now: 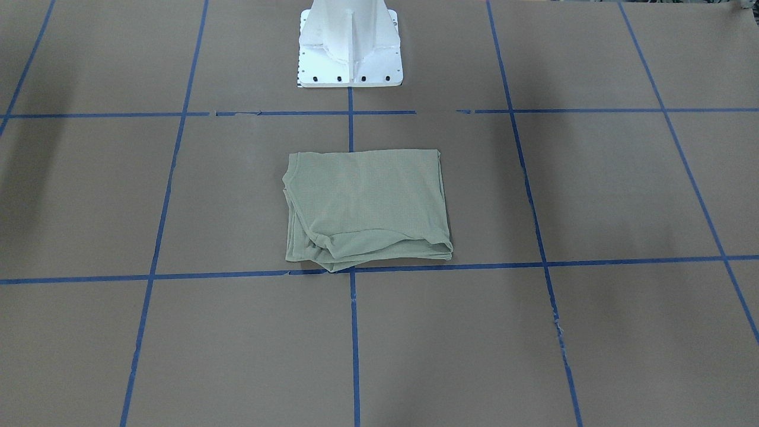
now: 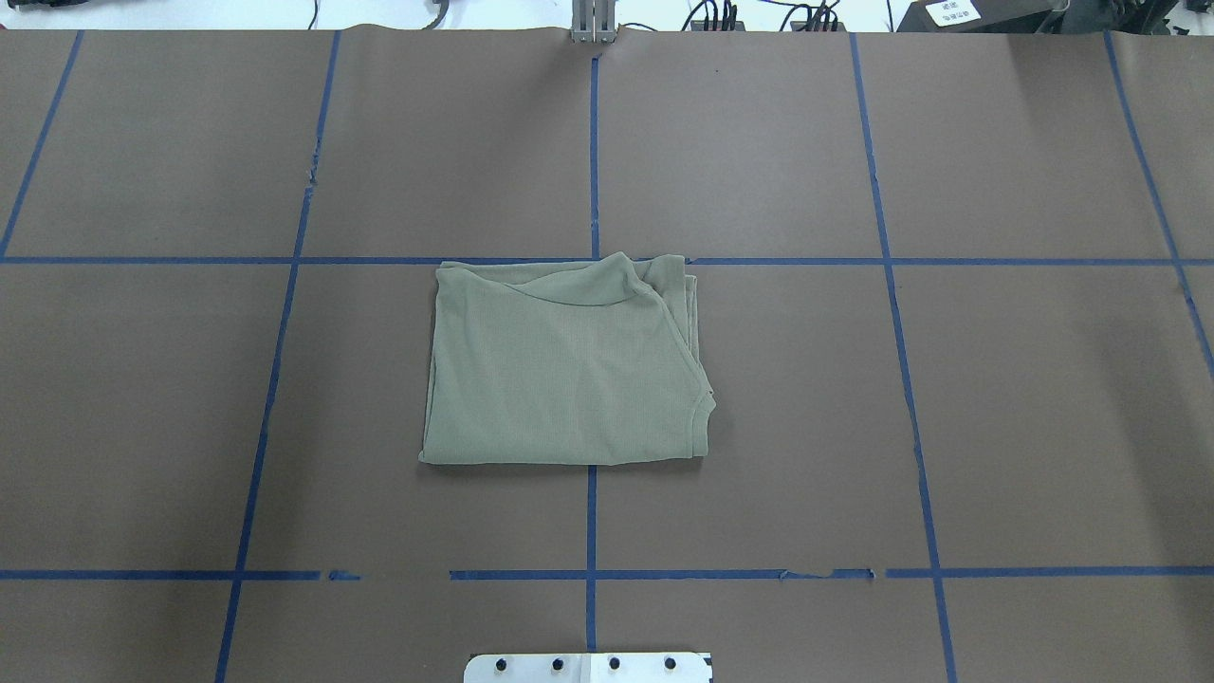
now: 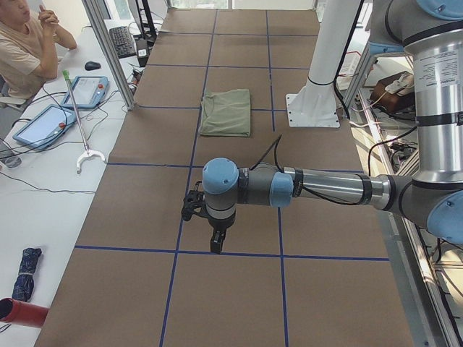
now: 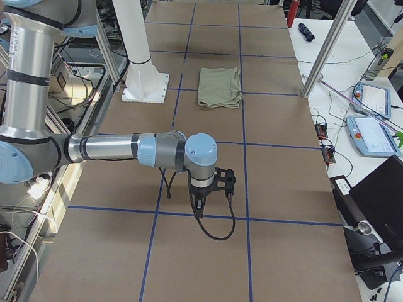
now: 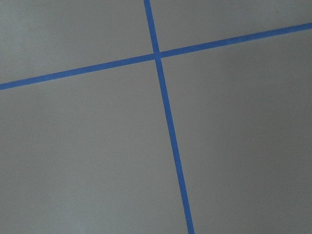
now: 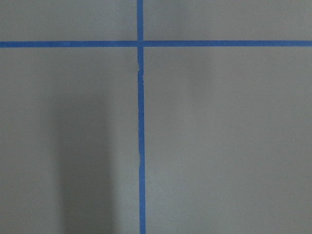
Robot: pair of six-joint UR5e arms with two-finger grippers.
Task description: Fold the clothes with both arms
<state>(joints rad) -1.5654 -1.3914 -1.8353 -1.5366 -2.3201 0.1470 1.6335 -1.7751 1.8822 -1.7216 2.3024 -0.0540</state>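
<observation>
**Shirt folded, both arms clear of it**

Green shirt (image 2: 569,379) lay folded into a rectangle mid-table (image 2: 996,398), near my white pedestal (image 1: 350,47). My left gripper (image 3: 215,244) and right gripper (image 4: 199,209) hung pointing down over bare brown surface, one toward each end, well apart from the shirt. Couldn't tell whether either's fingers were spread or pressed together. Wrist cams showed only blue tape (image 5: 166,107) crossings. White label (image 2: 953,11) past the far edge was too small to read.
</observation>
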